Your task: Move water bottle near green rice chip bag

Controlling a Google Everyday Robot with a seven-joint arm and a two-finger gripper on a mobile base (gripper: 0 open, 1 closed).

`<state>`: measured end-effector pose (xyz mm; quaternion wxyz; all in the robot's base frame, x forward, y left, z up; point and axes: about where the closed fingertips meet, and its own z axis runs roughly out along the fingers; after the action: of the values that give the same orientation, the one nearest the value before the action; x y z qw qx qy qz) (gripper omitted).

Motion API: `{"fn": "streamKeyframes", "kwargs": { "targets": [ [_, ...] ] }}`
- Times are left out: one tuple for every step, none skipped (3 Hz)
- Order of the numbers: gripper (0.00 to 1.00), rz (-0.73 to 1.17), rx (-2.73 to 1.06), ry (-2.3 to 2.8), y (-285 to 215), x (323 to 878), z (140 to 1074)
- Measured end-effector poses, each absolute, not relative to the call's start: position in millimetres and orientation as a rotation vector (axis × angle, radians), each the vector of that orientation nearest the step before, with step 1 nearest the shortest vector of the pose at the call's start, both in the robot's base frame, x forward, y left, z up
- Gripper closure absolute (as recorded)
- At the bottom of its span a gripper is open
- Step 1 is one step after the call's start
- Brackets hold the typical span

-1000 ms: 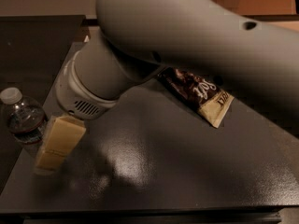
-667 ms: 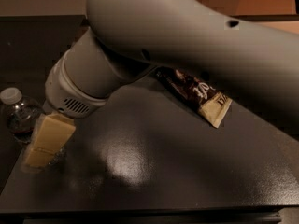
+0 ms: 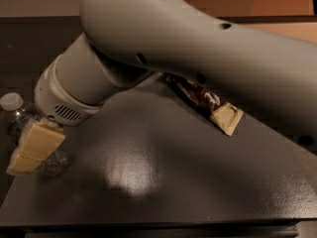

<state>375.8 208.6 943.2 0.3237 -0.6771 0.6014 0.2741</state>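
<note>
At the desk's (image 3: 178, 192) left edge, the gripper (image 3: 34, 150) overlaps the water bottle (image 3: 14, 119); whether it grips cannot be told. A brown-and-cream snack bag (image 3: 220, 114) lies toward the far edge.

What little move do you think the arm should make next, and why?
Probably a small move to get a firm hold on the water bottle. The gripper sits right at the bottle, overlapping it, by the table's left edge. The green rice chip bag is not in view; only a brown-and-cream bag shows, so carrying comes later.
</note>
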Motion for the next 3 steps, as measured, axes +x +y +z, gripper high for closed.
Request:
{"fn": "streamKeyframes", "kwargs": {
  "targets": [
    [0.41,0.739,-1.777,1.57,212.7,375.8,945.1],
    [0.64,0.735,-1.774,1.586,209.8,379.1,951.2],
    [0.87,0.708,-1.716,1.626,198.0,397.1,966.2]
  ]
}}
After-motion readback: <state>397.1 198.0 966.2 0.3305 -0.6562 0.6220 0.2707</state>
